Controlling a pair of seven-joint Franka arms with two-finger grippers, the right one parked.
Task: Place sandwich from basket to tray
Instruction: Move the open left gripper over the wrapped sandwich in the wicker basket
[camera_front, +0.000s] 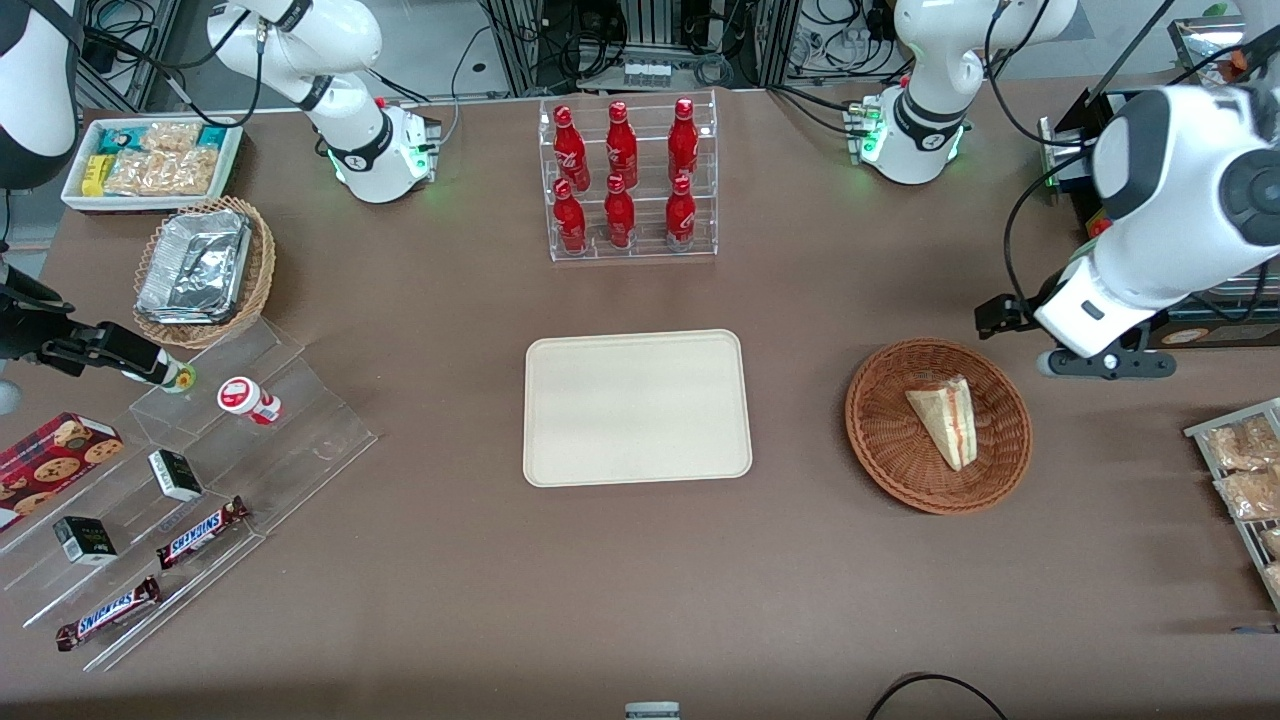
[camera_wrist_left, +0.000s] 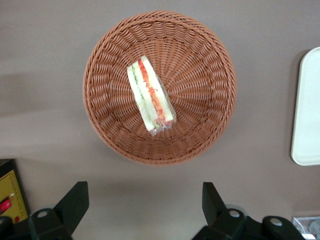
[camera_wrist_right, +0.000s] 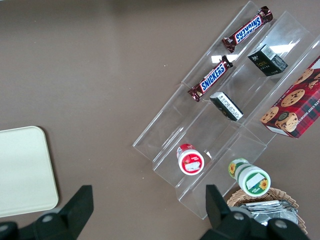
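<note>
Front view shows you the sandwich (camera_front: 945, 420), a pale triangular wedge with red and green filling along one cut edge, lying on its side in the round reddish-brown wicker basket (camera_front: 885, 440). It sits slightly toward three o'clock of the basket's centre, its narrow end pointing to about five o'clock. Nothing touches it.

Your end effector (camera_wrist_left: 144, 207) hangs above the bench just outside the basket's rim, farther from the front camera than the basket. In the left wrist view its two dark fingers (camera_wrist_left: 72, 202) are spread wide apart with only bare bench between them. They hold nothing.

At nine o'clock from the basket, well apart from it, lies the cream rectangular tray (camera_front: 560, 460), with nothing on it.

Judged from this, you have completed no part of the transfer. You have yet to lower over the wedge, grip it, lift it clear of the wicker, carry it across to the tray and release it there.
</note>
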